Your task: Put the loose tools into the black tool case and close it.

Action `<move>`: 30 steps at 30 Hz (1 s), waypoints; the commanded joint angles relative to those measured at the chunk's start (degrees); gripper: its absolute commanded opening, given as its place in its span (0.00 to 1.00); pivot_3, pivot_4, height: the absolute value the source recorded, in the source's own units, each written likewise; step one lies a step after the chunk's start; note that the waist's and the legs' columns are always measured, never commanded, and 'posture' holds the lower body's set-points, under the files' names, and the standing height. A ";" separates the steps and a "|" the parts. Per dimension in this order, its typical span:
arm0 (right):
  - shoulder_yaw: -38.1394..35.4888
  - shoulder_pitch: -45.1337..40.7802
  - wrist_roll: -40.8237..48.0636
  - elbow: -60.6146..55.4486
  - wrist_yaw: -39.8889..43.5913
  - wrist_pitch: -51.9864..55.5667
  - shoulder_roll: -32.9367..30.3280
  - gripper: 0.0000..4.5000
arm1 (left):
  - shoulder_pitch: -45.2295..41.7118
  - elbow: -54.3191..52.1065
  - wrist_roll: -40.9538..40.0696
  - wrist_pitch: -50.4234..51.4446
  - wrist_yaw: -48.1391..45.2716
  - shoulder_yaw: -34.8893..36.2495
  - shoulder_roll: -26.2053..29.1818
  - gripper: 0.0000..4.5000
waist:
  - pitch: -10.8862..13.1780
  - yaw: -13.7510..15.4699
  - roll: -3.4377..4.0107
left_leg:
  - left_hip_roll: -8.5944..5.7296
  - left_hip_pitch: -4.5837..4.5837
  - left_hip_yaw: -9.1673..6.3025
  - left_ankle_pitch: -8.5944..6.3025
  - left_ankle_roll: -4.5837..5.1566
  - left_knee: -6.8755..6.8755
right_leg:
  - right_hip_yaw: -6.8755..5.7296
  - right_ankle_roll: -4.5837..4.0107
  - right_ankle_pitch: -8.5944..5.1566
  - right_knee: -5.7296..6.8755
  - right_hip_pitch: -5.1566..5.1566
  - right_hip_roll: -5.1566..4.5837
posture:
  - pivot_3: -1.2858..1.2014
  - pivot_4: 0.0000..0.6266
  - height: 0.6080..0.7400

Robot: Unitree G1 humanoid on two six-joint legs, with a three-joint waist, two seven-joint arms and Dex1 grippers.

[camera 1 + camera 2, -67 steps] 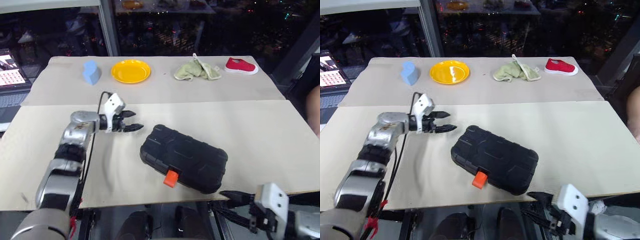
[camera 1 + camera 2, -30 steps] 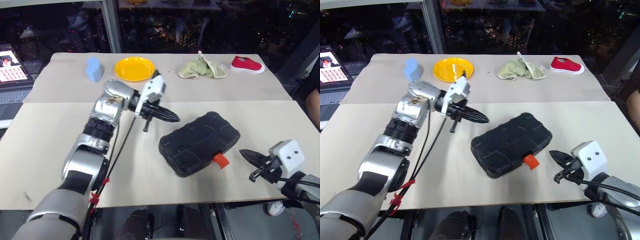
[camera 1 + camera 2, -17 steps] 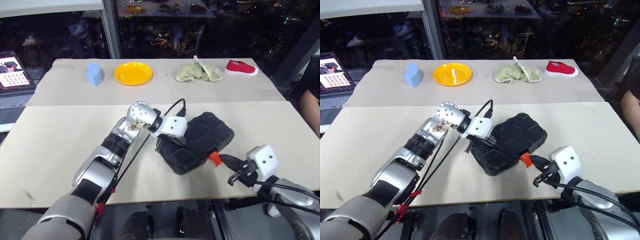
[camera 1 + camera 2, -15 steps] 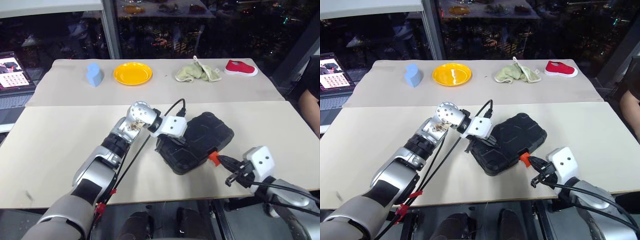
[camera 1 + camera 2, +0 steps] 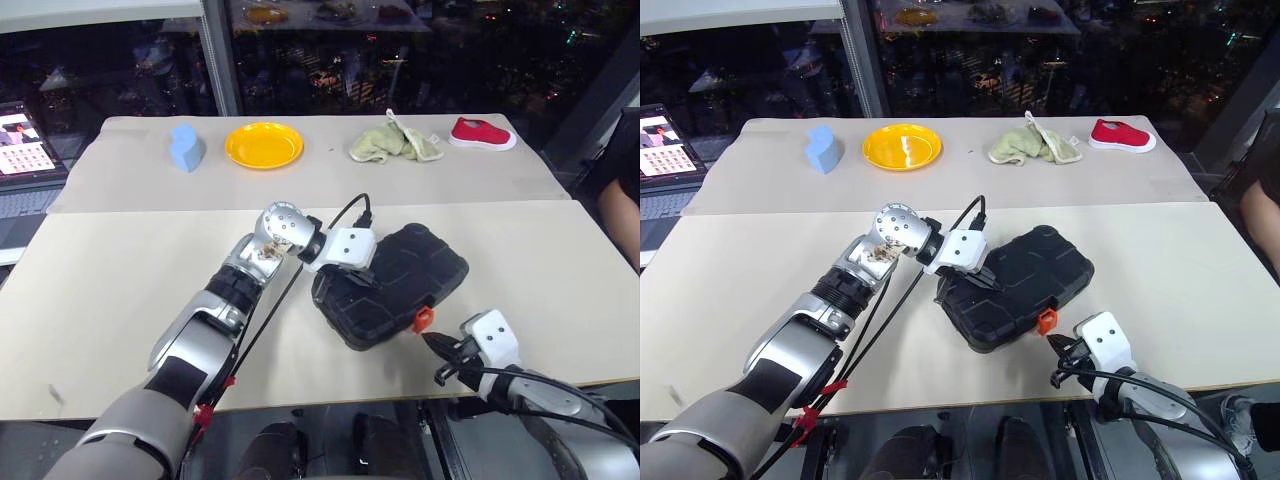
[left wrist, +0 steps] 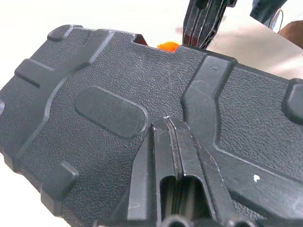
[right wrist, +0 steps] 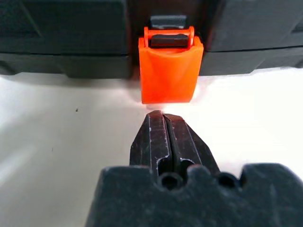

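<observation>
The black tool case (image 5: 405, 280) lies closed in the middle of the near table, its lid ribbed and its rounded corners showing. Its orange latch (image 7: 170, 71) sticks out from the front edge, toward me. My left gripper (image 6: 166, 122) is shut, and its tips rest on the lid near its middle. My right gripper (image 7: 163, 115) is shut too, low over the table, with its tips just short of the latch's lower edge. The loose tools are out of view.
On the far table stand a blue block (image 5: 184, 146), a yellow plate (image 5: 264, 145), a green cloth (image 5: 394, 142) and a red shoe (image 5: 482, 132). A laptop (image 5: 22, 160) sits at far left. A person's arm (image 5: 622, 215) shows at the right edge.
My left gripper came across from the left onto the case lid. My right gripper moved left and lower, up to the orange latch. The head view shifted slightly.
</observation>
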 commanded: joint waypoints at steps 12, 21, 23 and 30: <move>-1.38 -9.01 0.61 0.99 -1.89 -2.99 6.61 0.00 | 0.97 0.54 1.76 0.14 0.31 -1.84 -0.62 0.00 | 0.02 -0.89 -0.02 | 0.02 -0.23 0.00 0.02 -0.03 -0.01 | 0.06 -0.06 0.05 0.04 -0.31 -0.02 | 0.52 0.24 1.00; -4.78 -6.15 5.14 -5.36 -0.42 0.44 5.36 0.16 | 0.77 1.57 1.86 -0.17 0.80 -1.70 -1.33 0.00 | 0.02 -0.89 -0.01 | -0.01 -0.54 0.04 0.04 -0.07 -0.04 | 0.08 -0.49 0.30 0.10 -0.73 0.03 | 0.52 0.24 1.00; -5.36 -6.01 5.51 -5.62 -0.26 0.88 5.06 0.31 | 0.74 1.81 1.84 -0.22 0.92 -1.66 -1.49 0.00 | 0.02 -0.91 -0.01 | -0.01 -0.54 0.06 0.04 -0.07 -0.04 | 0.09 -0.48 0.30 0.11 -0.73 0.03 | 0.52 0.24 1.00; -7.36 -3.89 5.71 -6.59 1.44 2.16 2.44 0.83 | 0.66 2.18 1.70 -0.23 1.17 -1.38 -1.81 0.00 | 0.02 -0.89 -0.01 | 0.00 -0.53 0.10 0.05 -0.07 -0.04 | 0.13 -0.17 0.09 0.19 -0.78 0.03 | 0.52 0.24 1.00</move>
